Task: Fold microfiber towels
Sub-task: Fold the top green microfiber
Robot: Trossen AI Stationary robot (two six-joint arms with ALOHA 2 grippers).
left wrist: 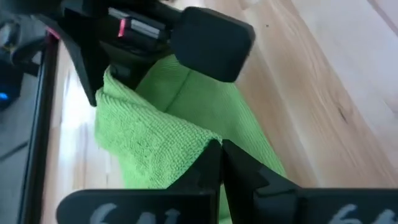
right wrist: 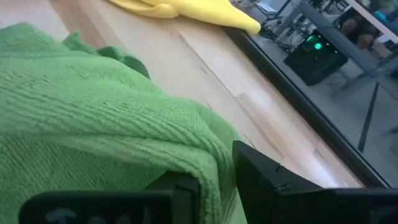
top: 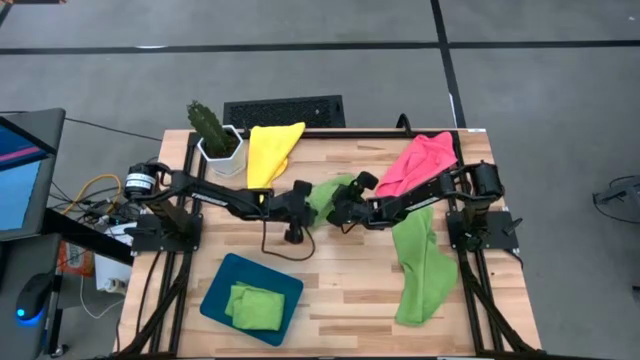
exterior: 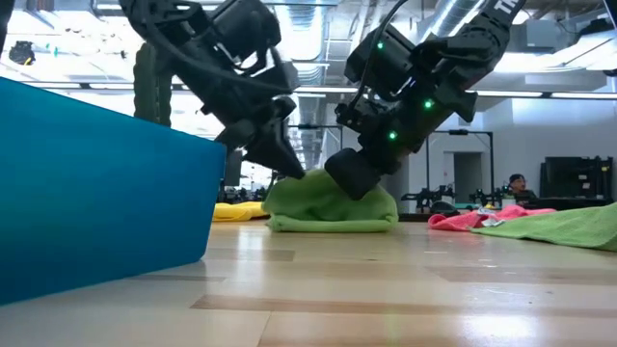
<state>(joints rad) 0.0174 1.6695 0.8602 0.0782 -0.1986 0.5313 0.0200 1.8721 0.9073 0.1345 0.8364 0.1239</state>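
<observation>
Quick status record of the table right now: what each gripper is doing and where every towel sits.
left gripper: shut, pinching an edge of the green towel at table centre
right gripper: shut on the same towel's other side
green towel at table centre: bunched into a low mound between both grippers
yellow towel: unfolded, far edge, beside the potted cactus
pink towel: crumpled, far right corner
long green towel: spread loose along the right side
tray: near left, holds a folded green towel
</observation>
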